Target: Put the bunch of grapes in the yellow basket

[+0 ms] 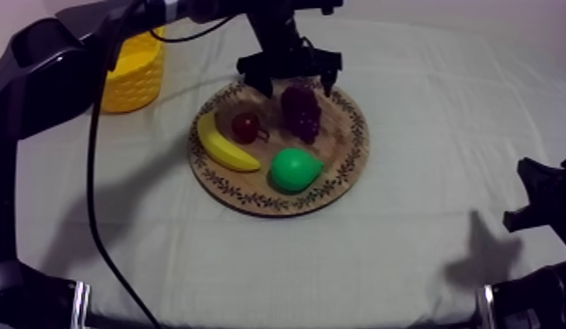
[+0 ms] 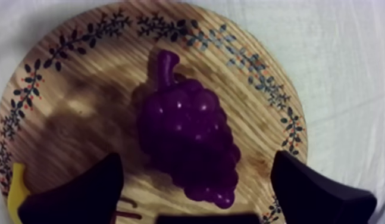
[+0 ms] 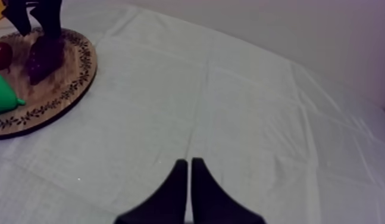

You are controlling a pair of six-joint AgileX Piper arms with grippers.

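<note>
Bunch of grapes: lying on wooden board, long axis stem to tip, stem toward rim, tip toward centre. Left gripper: fingers spread, flanking it. Right gripper: fingers pressed together.

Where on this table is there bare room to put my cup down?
The cloth between the wooden board and the right tool lies bare, as does the strip in front of the board. The board is crowded: banana, small red fruit, pear and grapes, with the left tool open over the grapes.
</note>
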